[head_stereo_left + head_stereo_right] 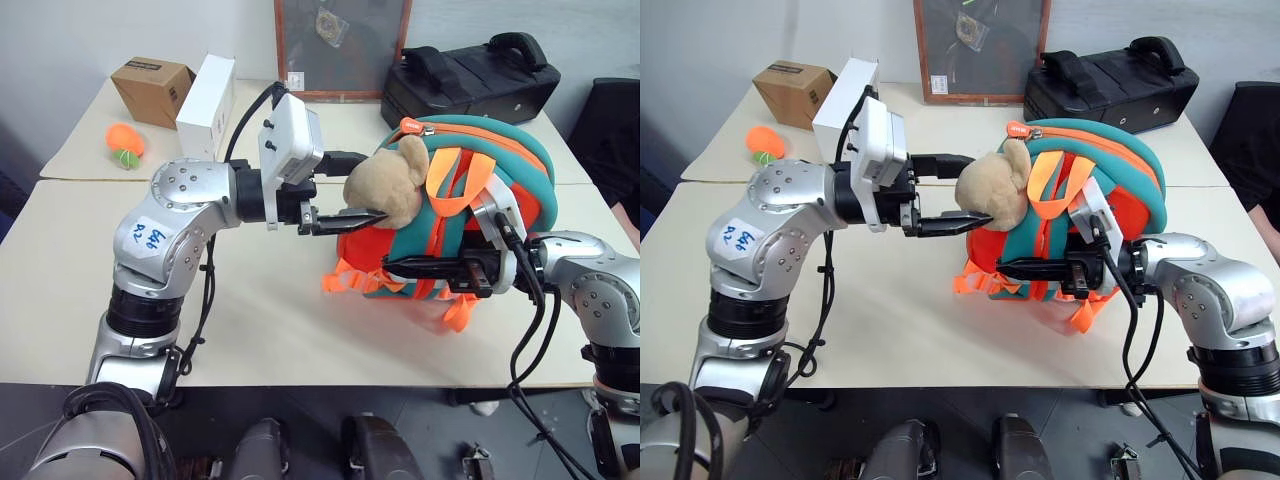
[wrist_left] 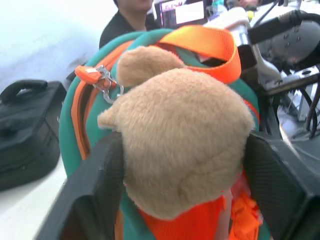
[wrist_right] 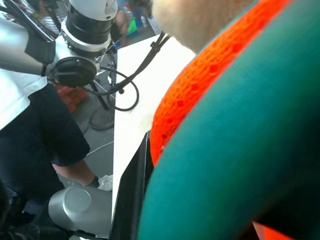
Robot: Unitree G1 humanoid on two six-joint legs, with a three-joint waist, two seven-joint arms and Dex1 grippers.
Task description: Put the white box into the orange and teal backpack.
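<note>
Right now the left gripper [image 1: 958, 190] straddles the plush bear [image 1: 992, 187] on the orange and teal backpack [image 1: 1120, 190], fingers apart. The right gripper [image 1: 400, 267], nearly closed, pinches the backpack's lower front. A white box can be made out just behind the left gripper.

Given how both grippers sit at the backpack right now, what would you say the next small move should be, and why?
Probably close the left gripper on the plush bear hanging from the zipper pull. Its fingers straddle the bear's head, the right gripper looks shut on the orange and teal backpack low on its front, and the zipper appears closed, so nothing can go in yet.
</note>
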